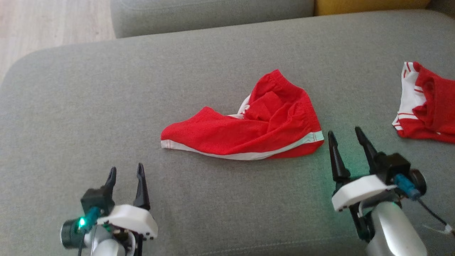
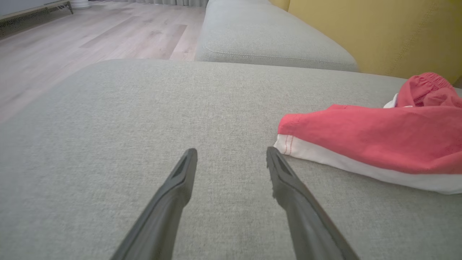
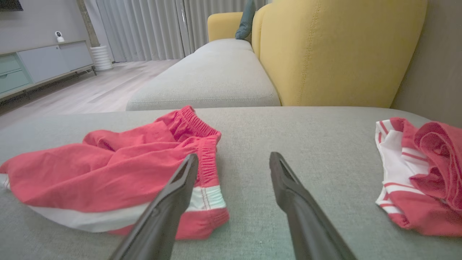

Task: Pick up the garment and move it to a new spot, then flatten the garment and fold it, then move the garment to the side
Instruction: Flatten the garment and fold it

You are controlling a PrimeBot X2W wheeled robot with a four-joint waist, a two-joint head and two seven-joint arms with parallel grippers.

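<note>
At the lower left of the head view, the left gripper (image 1: 126,168) is seen over the grey sofa seat (image 1: 89,106), its two dark fingers spread apart with nothing held between them. At the lower right, the right gripper (image 1: 344,131) is likewise parted and empty, its tips just beside the near right corner of the red shorts (image 1: 249,131); whether cloth is touched cannot be told. The shorts are laid crumpled near the middle of the seat, between the two grippers. A white-trimmed leg hem is pointed toward the left gripper, and the elastic waistband is bunched up on the far right side. In the right wrist view, one finger is seen in front of the white band at that corner. A second red-and-white garment (image 1: 426,106) is found well apart at the seat's right edge. Beyond the seat, another grey cushion (image 1: 213,14), a yellow backrest (image 3: 335,50) and pale wooden floor (image 1: 42,28) are seen.
</note>
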